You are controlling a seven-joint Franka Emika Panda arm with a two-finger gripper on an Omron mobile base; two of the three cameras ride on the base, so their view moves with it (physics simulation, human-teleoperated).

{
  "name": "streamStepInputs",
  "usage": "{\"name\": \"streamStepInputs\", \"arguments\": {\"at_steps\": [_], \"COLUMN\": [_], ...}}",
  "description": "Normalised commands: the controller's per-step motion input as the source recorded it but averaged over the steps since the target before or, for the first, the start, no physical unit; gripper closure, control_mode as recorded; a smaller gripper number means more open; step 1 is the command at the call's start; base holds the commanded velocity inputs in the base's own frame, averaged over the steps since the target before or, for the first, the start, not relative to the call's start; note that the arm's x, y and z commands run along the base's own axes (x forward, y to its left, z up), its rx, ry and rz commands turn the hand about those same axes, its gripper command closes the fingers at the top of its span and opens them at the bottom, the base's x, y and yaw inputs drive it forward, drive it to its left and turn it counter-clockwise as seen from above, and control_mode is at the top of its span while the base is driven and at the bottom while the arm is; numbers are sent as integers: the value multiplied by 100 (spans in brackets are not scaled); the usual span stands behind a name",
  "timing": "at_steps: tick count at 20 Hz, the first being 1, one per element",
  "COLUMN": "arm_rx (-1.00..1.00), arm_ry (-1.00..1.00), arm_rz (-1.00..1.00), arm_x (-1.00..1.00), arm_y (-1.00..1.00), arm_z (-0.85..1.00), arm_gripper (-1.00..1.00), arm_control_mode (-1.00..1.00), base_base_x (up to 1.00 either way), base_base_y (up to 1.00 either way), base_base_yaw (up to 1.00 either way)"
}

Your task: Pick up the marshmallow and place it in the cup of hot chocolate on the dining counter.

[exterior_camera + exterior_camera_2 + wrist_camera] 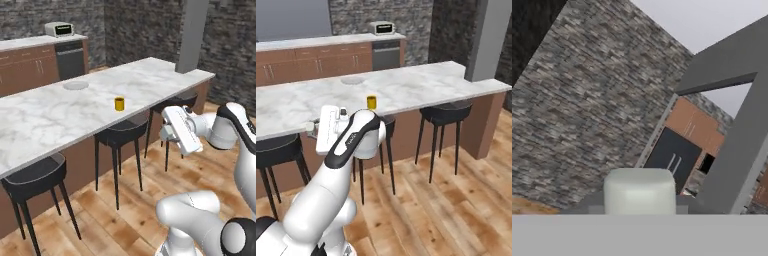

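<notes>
Left base view: the cup (119, 103) stands on the desk (45, 120) near its front edge, about mid-length. The pincer (166, 134) hangs off the desk, out past the front edge above the stools (122, 131), so the cup lies forward and to its left, higher than the hand. A grey plate (75, 85) sits toward the desk's back edge, off the path.

Right base view: the cup (371, 102) is just beyond the hand (326, 129); the desk's front edge lies between them.

Hand view: the marshmallow (640, 191) sits at the pincer's tips, apparently clamped.
</notes>
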Motion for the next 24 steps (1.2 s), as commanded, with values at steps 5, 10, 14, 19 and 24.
{"name": "streamStepInputs", "arguments": {"at_steps": [5, 10, 14, 19, 24], "arm_rx": [0, 0, 0, 0, 0], "arm_ry": [0, 0, 0, 0, 0], "arm_rz": [0, 0, 0, 0, 0], "arm_x": [0, 0, 0, 0, 0], "arm_y": [0, 0, 0, 0, 0], "arm_z": [0, 0, 0, 0, 0], "arm_gripper": [100, 100, 100, 100, 100], "arm_control_mode": [100, 100, 100, 100, 100], "base_base_x": [78, 80, 57, 67, 82], "base_base_y": [-95, -92, -67, -60, -46], "base_base_yaw": [49, 46, 38, 40, 32]}}
